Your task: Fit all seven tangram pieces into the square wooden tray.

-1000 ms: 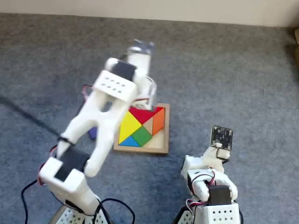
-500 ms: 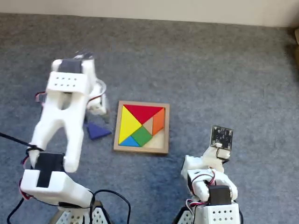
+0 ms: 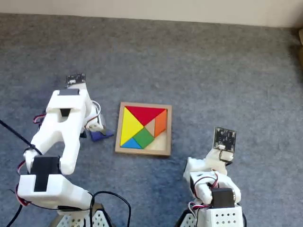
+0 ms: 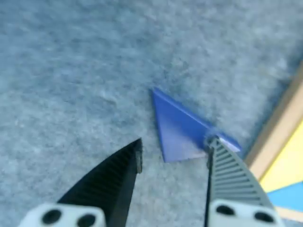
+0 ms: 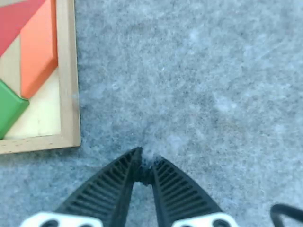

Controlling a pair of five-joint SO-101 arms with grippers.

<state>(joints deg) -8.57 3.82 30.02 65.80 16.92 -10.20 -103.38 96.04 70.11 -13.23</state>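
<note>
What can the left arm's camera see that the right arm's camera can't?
Left wrist view: a dark blue triangle lying on the carpet just outside the tray, with the left hand open over it, plus the yellow piece and light blue piece in the tray.
Right wrist view: the right hand shut over bare carpet, and the red piece, orange piece and green piece, with an unfilled spot beside them.
Both: the tray's wooden rim and the grey carpet.
</note>
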